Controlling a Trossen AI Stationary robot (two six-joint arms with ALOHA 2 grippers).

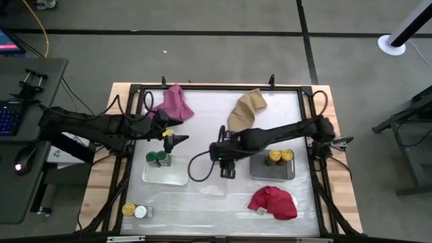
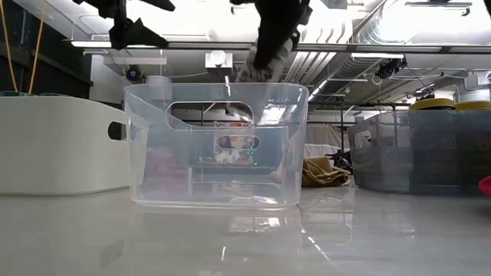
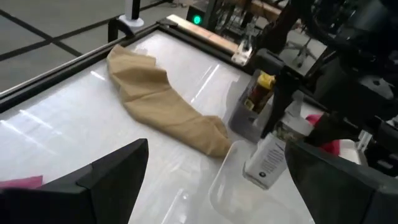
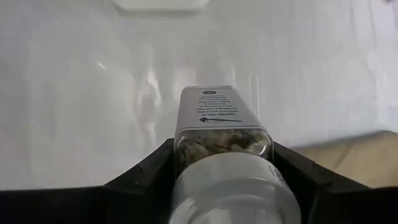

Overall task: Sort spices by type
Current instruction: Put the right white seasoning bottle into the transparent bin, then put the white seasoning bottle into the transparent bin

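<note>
Starting at the left side of your worktop [image 1: 202, 202], near the front left corner, you have a yellow-lidded jar [image 1: 128, 210] and a white-lidded jar [image 1: 140, 212] sitting side by side, touching or nearly so. Farther in, the white tray [image 1: 169, 177] holds two green-lidded jars [image 1: 158, 158] at its back end, side by side. Your left gripper [image 1: 177, 140] hangs just behind that tray, above it, with its fingers spread wide and nothing between them; its wrist camera looks out between the parted fingers at the tan cloth [image 3: 165, 102]. Behind it, toward the back left of the worktop, lies the pink cloth [image 1: 174, 102]. Near the middle, your right gripper [image 1: 227, 169] is clamped on a clear jar with a white lid [image 4: 225, 152]; in the wrist view the jar fills the gap between the fingers, lid toward the camera, and it is held off the surface over a clear bin [image 2: 215, 146] that stands between the white and grey trays. To the right, the grey tray [image 1: 260, 172] holds two yellow-lidded amber jars [image 1: 281, 156] side by side at its back end. The red cloth [image 1: 273, 202] lies in front of that tray, toward the front right corner.
</note>
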